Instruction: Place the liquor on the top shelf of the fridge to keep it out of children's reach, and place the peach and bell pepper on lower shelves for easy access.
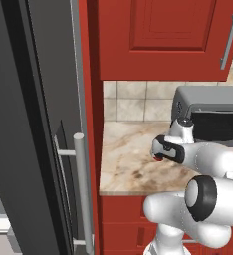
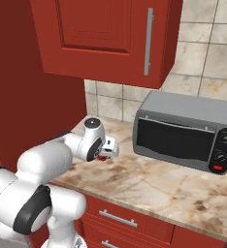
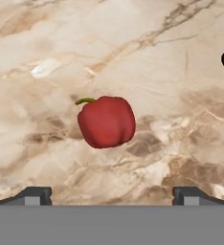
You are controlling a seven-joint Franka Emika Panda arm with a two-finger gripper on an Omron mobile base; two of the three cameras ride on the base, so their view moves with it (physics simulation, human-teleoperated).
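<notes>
So the bell pepper (image 3: 106,121) is sitting alone on the marbled desk (image 3: 47,43), straight ahead of the jaws and centred between the two tips, which are seen spread wide at the bottom of the hand view with nothing held between them. The gripper (image 1: 160,152) is hung above the desk with the pepper directly below it, a sliver of red peeking out under the wrist in both base views, so no contact has been made yet. Stuff that could go sideways, judged from here: the pepper is glossy and lumpy, so if the jaws are closed on a bulge rather than across the widest part, it could be squirted out and sent rolling across the desk. If the descent is stopped too high, only the crown gets pinched and it may be dropped on the way to the fridge (image 1: 29,124). The little green stem (image 3: 85,101) points off to one side of the jaws, so a tip could be snagged on it if the approach drifts that way.
</notes>
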